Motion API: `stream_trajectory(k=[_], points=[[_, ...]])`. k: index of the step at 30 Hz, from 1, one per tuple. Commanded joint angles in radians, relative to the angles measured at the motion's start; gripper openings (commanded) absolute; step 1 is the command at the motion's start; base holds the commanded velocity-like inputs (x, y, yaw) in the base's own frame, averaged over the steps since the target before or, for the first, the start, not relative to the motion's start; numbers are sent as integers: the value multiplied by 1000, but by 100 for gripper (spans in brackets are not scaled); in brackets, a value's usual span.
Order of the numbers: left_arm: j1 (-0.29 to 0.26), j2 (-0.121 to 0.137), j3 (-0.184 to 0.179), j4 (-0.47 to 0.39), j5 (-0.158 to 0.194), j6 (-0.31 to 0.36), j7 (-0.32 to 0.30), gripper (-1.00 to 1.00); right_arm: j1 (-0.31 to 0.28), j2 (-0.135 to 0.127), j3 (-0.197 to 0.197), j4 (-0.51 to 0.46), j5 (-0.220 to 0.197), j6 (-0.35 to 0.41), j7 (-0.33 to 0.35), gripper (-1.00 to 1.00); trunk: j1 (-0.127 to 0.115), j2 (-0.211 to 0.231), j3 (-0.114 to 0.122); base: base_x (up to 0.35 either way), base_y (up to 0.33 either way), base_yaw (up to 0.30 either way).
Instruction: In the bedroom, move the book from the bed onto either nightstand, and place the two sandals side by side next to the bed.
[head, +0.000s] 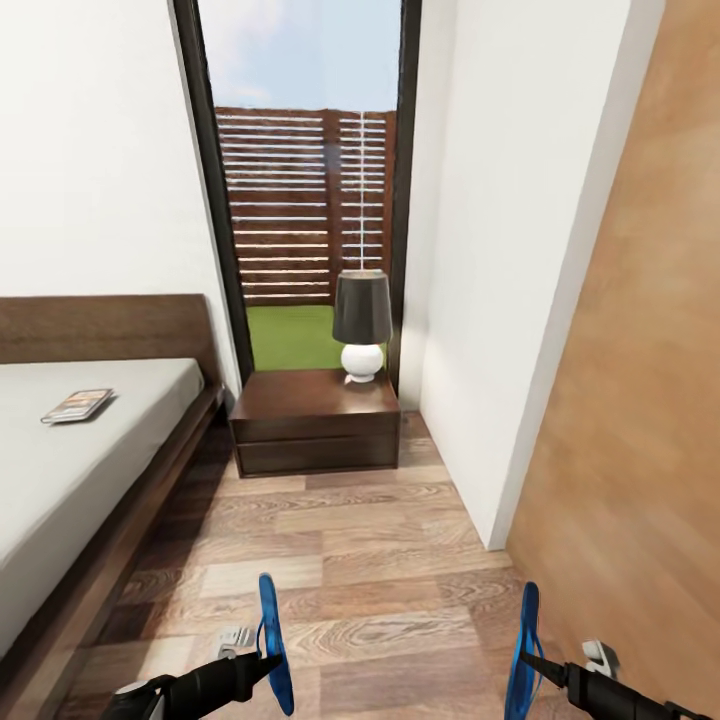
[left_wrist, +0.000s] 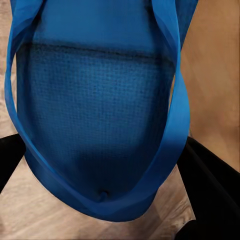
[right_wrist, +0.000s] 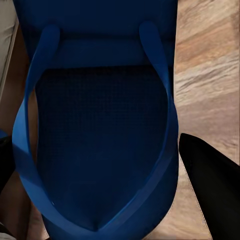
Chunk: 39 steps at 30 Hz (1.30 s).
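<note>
Bed (head: 60, 480): low, at the left, beside a strip of wood floor (head: 380, 540).
Book (head: 77, 405): lies flat on the mattress near the headboard, not yet moved.
Left gripper (head: 268, 660): fingers clamped on the left sandal (head: 272, 640), held on edge above the floor.
Nightstand (head: 315, 420): ahead at the window, carrying a lamp (head: 362, 325).
Right gripper (head: 535, 667): fingers clamped on the right sandal (head: 523, 650), also on edge.
Step in hand: judged, setting both sandals down; turn the soles flat, lower them close beside the bed frame, toes matching, then release.
Sandal against fingers: each sole crosses between its gripper's fingers.
</note>
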<state>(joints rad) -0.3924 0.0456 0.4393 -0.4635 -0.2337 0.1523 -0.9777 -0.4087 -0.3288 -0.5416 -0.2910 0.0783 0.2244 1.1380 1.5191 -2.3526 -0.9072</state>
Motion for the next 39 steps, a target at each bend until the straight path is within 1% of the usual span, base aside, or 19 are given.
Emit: stream_trajectory(k=[1,30,39], points=[[-1,-1,9,-1,-6,10,-7,-100,-1,1,-9,-1,7,9,4,-100,0,0,-1,325,0,0],[0,-1,9,-1,-6,10,-7,-100,-1,1,-9,-1,7,9,3,-100,0,0,-1,325,0,0],[0,-1,9,-1,-6,10,-7,-100,-1,1,-9,-1,8,9,3,-100,0,0,-1,312,-113,0]])
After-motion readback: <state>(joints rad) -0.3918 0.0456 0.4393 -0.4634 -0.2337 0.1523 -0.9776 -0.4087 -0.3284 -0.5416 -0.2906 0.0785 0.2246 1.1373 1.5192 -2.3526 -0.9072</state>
